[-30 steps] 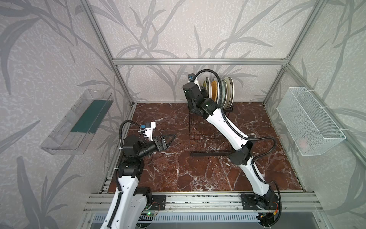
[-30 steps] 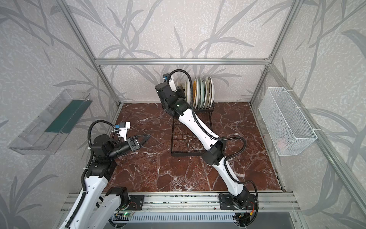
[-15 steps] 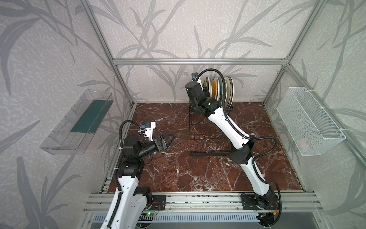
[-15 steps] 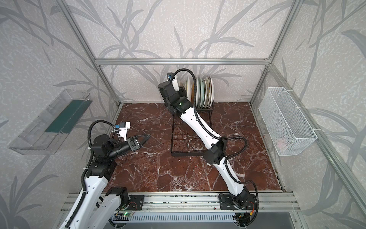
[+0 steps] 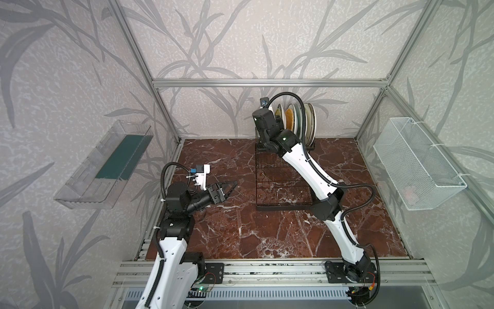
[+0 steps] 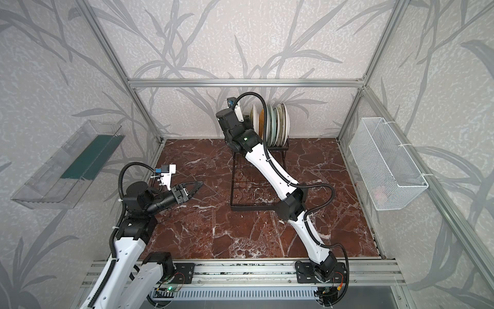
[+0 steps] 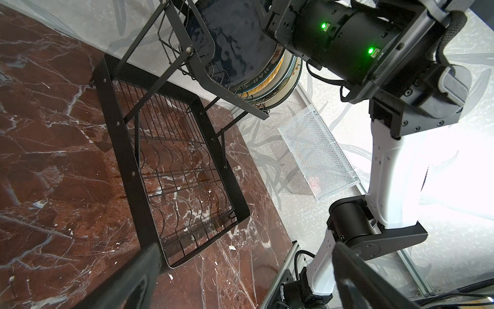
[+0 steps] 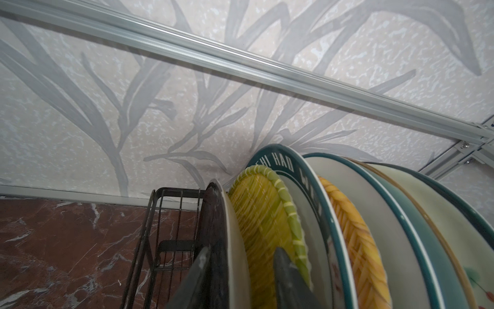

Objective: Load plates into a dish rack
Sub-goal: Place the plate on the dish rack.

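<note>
The dark plate stands on edge in the dish rack, between the jaws of the right gripper, which is loose and part open. The left gripper is wide open, empty, far off.

I see pale leaf-print walls, aluminium frame bar across mid-frame, red-brown marble floor below, clear bin left, white mesh basket right.

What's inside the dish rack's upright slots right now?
Plates stand on edge in the dish rack, patterned ones plus a black plate at the end, straddled by the right claw. How their bottom edges seat is covered by the right arm.
</note>
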Tool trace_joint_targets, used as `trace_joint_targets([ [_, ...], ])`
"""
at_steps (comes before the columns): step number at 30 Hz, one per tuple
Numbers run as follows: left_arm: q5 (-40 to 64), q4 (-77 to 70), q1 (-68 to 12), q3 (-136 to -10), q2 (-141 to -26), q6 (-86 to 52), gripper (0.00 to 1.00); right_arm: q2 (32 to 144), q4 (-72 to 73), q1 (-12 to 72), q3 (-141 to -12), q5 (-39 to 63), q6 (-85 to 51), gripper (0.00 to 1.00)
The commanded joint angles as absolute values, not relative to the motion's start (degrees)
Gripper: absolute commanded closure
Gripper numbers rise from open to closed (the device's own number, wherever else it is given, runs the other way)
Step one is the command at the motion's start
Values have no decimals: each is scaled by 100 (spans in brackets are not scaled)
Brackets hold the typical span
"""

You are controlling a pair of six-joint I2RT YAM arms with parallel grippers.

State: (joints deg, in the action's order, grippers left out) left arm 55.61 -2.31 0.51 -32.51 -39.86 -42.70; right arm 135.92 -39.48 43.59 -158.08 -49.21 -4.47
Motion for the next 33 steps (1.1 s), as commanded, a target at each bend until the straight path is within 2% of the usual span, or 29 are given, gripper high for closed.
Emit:
trace_joint_targets([
  [1, 5660, -424, 32, -3199, -3937, -4296, 1, 13222, -3916, 4377, -15994, -4772, -426, 56],
  [15, 5571, -264, 27, -3226, -3938, -4210, 1, 12684, -3841, 4534, -16033, -4302, -131, 27],
  [23, 5590, -309, 27, -3212, -3894, -4228, 1, 12003, -3943, 4621, -15899, -3999, 122, 15],
  [28, 5625, -273, 27, -3217, -3855, -4229, 1, 11212, -3961, 4623, -15183, -3525, 416, 9],
  [31, 5630, -172, 31, -3258, -3810, -4201, 1, 10517, -3741, 4595, -14293, -3363, 610, 2],
  [33, 5624, -111, 30, -3317, -3814, -4217, 1, 9919, -3464, 4571, -13484, -3050, 748, 1],
])
